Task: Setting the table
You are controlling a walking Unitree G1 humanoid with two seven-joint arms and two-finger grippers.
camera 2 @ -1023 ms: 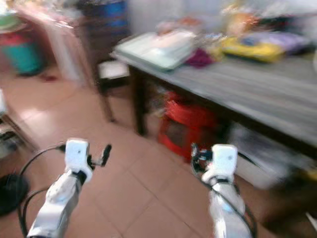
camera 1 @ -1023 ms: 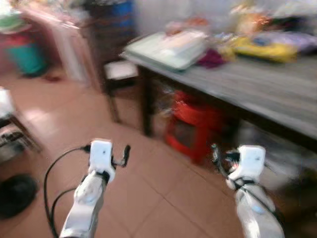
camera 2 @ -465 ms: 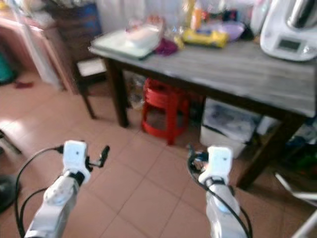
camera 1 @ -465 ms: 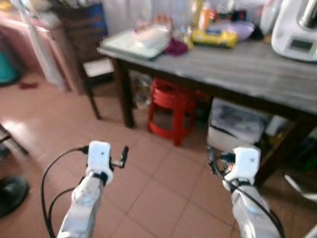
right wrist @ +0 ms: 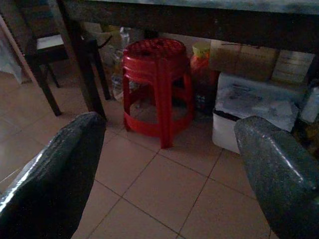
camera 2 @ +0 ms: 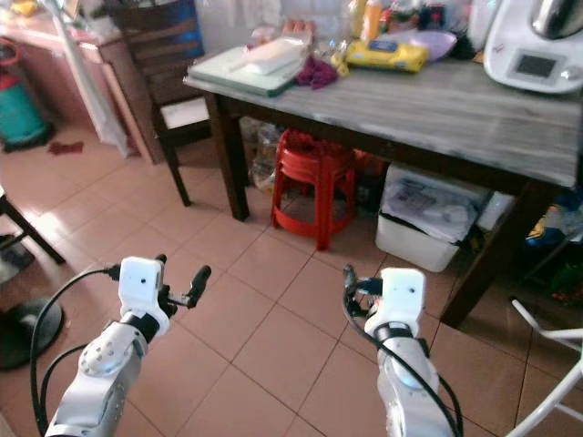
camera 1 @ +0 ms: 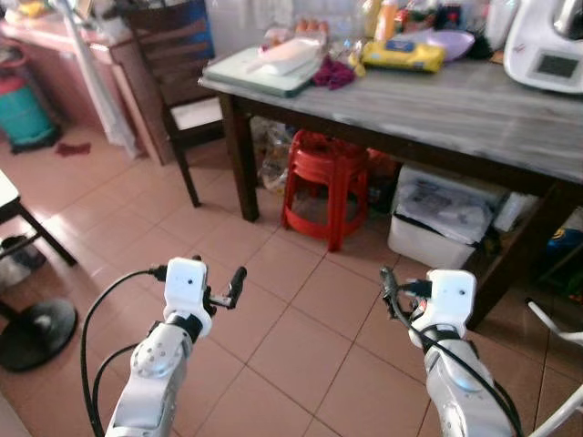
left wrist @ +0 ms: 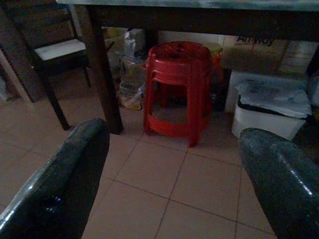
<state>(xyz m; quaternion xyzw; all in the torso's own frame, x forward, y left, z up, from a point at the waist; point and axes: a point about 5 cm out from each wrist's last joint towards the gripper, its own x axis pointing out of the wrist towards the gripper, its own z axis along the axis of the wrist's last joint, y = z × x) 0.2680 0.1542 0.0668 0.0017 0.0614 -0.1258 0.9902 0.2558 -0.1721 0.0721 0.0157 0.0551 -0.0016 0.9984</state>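
While it's standing out on the tiled floor [camera 1: 301,346], the robot is really just in the approach step, nothing's been picked up yet. Both arms are held out in front at about the same height, well short of the desk [camera 1: 437,105]. The left gripper [left wrist: 174,179] has its fingers spread wide with nothing between them, and the right gripper [right wrist: 169,174] is the same, spread and empty.

The desk is ahead and a bit to the right. On its far left corner sits a pale tray [camera 1: 264,71] with a white bundle on top, next to a purple cloth [camera 1: 335,73], a yellow pack [camera 1: 403,55], some bottles and a white kitchen machine [camera 1: 548,45]. I can't make out any actual plates or cutlery from here, too small. Under the desk there's a stack of red stools [camera 1: 326,182] and a white bin [camera 1: 442,218], and a dark wooden chair [camera 1: 178,82] stands at the left end.

My guess is the next move is walking closer and keeping the arms around desk height, since they're about level with the top now. Watch the stools and desk leg.
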